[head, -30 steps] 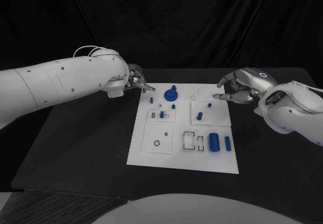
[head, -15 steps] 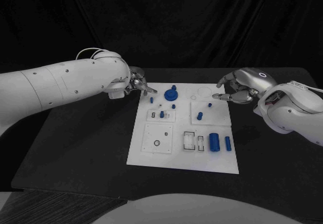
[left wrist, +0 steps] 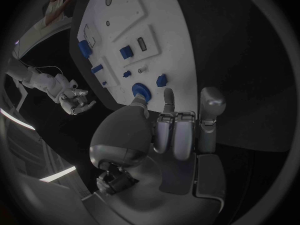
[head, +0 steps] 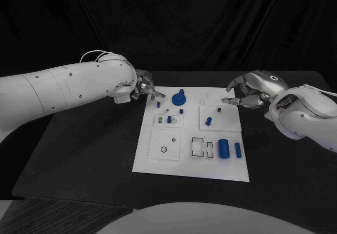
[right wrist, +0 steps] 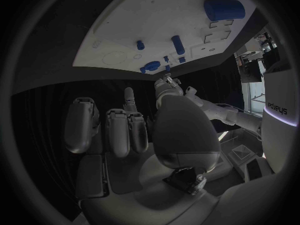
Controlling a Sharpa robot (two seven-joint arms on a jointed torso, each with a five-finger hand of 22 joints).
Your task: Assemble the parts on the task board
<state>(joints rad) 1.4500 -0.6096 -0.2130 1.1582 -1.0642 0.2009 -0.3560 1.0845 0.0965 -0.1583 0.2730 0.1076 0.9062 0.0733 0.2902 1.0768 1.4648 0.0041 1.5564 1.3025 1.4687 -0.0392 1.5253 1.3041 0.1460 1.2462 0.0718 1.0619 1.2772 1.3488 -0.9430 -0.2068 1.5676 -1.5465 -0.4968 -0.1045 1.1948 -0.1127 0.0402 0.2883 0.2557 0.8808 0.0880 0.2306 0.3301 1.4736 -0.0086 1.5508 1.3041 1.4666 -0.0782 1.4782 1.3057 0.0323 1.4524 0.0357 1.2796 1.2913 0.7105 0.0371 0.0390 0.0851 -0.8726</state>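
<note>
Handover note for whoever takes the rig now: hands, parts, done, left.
Left hand: holds nothing, fingers spread over the far left corner of the task board.
Right hand: holds nothing, fingers curled but apart, off the board's far right corner.
Parts: round blue part at the far end, large blue cylinder and slimmer blue peg near right, small pieces mid-board.
Done: cannot tell.
Left: nothing is in hand yet; first pick still pending.

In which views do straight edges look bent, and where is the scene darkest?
In both wrist views the white task board has curved edges from the fisheye lens; in the head view its edges stay straight, and the black backdrop behind the black table is darkest.
</note>
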